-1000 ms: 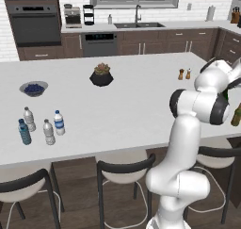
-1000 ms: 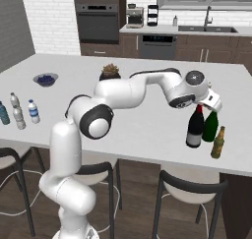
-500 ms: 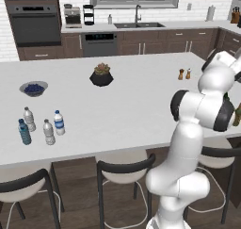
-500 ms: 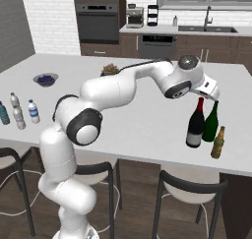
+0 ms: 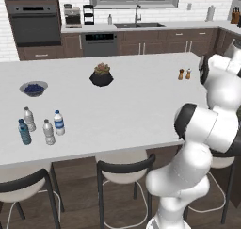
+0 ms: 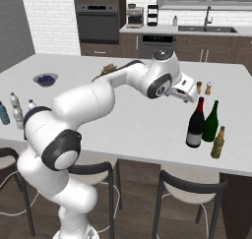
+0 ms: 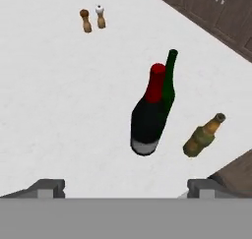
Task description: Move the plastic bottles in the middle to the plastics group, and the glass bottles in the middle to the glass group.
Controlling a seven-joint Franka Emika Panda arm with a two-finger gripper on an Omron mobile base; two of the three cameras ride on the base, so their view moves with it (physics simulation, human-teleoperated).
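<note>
The dark wine bottle with a red neck (image 7: 146,116) (image 6: 195,124) stands upright on the island, touching or just beside the green wine bottle (image 7: 170,80) (image 6: 212,121). The amber bottle (image 7: 202,136) (image 6: 218,142) stands close by. My gripper (image 7: 125,188) (image 6: 187,92) hovers above and to the left of them, open, with nothing between its fingertips (image 7: 49,186). At the island's left end, the blue-label water bottle (image 5: 59,122) and the greyish one (image 5: 48,131) stand beside the clear pale-label bottle (image 5: 29,118) and the blue-tinted bottle (image 5: 23,131).
Salt and pepper shakers (image 7: 93,18) (image 6: 203,87) stand behind the wine bottles. A dark plant pot (image 5: 101,75) and a bowl of blueberries (image 5: 34,88) sit on the white island (image 5: 136,110). Stools line its near edge.
My hand has lifted off the red-necked bottle's top and drawn back to the left. The bottle stays standing beside the green one.
</note>
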